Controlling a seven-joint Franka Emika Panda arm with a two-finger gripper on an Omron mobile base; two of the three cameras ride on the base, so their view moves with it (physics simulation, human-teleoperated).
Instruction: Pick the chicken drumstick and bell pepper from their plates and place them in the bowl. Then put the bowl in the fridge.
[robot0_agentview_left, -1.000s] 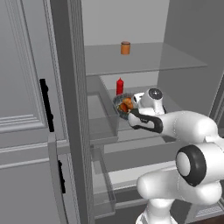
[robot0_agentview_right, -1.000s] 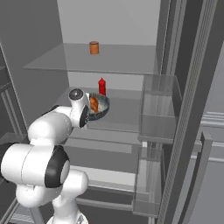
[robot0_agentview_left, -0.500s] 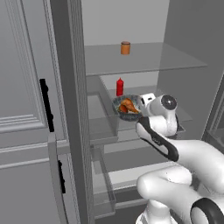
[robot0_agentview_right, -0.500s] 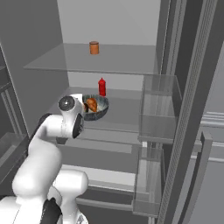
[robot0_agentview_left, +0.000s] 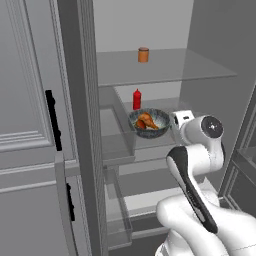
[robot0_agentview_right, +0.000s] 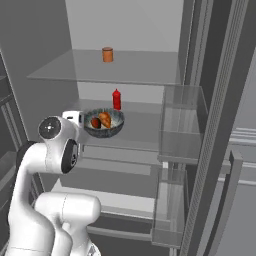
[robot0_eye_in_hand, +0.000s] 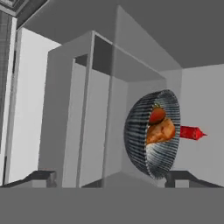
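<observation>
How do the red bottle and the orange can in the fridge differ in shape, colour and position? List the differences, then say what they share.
Shape: the red bottle is slim and tapers to a narrow top; the orange can is a short, squat cylinder.
Colour: the bottle is bright red, the can orange-brown.
Position: the bottle stands on the middle glass shelf just behind the bowl; the can stands alone on the shelf above.
Both stand upright on glass shelves inside the open fridge.

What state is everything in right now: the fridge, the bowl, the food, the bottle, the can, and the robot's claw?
Fridge: door open.
Bowl: upright on the middle glass shelf, free of the claw.
Chicken drumstick: lying inside the bowl.
Bell pepper: inside the bowl, beside the drumstick.
Red bottle: standing upright behind the bowl.
Orange can: upright on the top shelf.
Gripper: open, holding nothing.
</observation>
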